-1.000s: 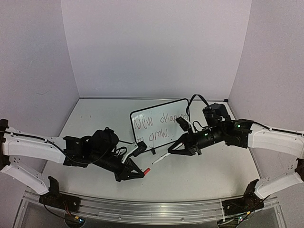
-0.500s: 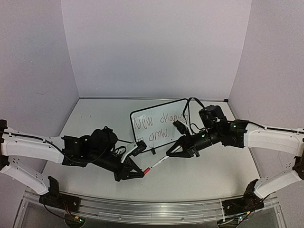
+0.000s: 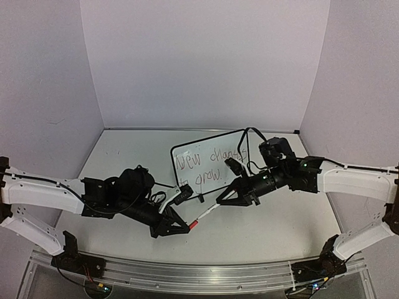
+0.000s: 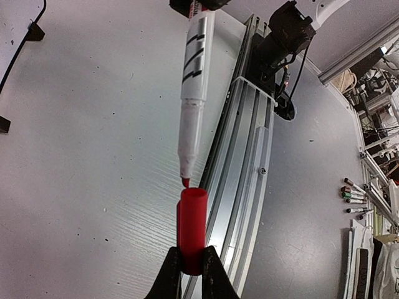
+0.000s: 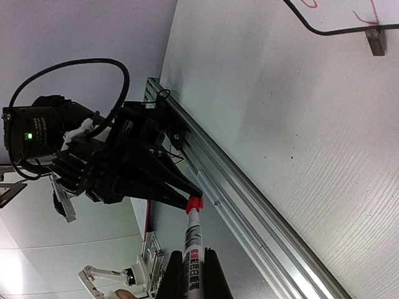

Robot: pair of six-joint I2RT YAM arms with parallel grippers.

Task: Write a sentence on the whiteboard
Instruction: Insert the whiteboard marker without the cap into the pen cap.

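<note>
Capping is close: left pincer [image 4: 191,265] clamped on the red cap [image 4: 192,218], right pincer [image 5: 187,268] on the marker [image 4: 196,68] — any tilt and you'll jam the tip [image 4: 186,181] against its rim.

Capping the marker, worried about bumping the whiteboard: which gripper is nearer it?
Right. The right gripper hangs just in front of the whiteboard; the left gripper sits farther forward, toward the rail.

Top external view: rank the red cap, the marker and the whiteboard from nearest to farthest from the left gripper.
1. red cap: clamped in the left gripper.
2. marker: just to the right, tip at the cap's mouth.
3. whiteboard: upright, farther back.
</note>
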